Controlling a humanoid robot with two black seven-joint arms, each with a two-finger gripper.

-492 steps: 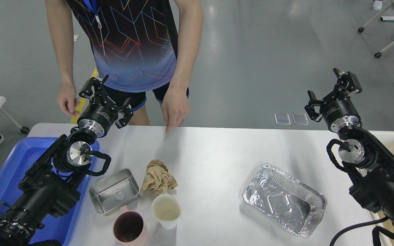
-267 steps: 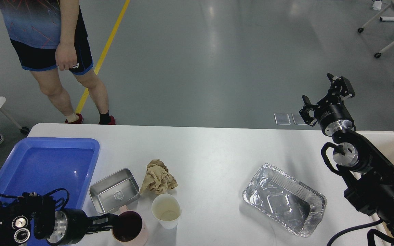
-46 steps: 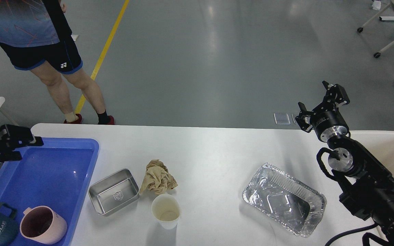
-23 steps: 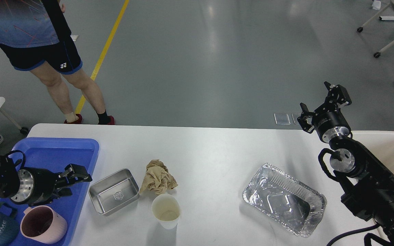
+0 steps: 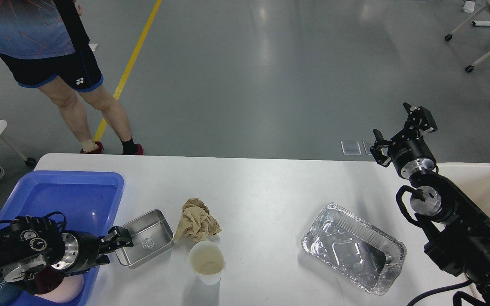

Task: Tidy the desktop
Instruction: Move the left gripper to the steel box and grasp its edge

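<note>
My left gripper (image 5: pixel 119 242) is at the left rim of the steel tray (image 5: pixel 143 238), fingers slightly apart, holding nothing as far as I see. I should pinch the thin wall squarely, then lift it level from the desktop (image 5: pixel 262 191) toward the blue tub (image 5: pixel 64 193). My right gripper (image 5: pixel 398 127) waits open at the far right.

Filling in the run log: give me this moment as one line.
left gripper: open, at metal tray | right gripper: open, raised, idle | pink cup: in blue tub | desktop: tray, paper wad, paper cup, foil pan remain
</note>
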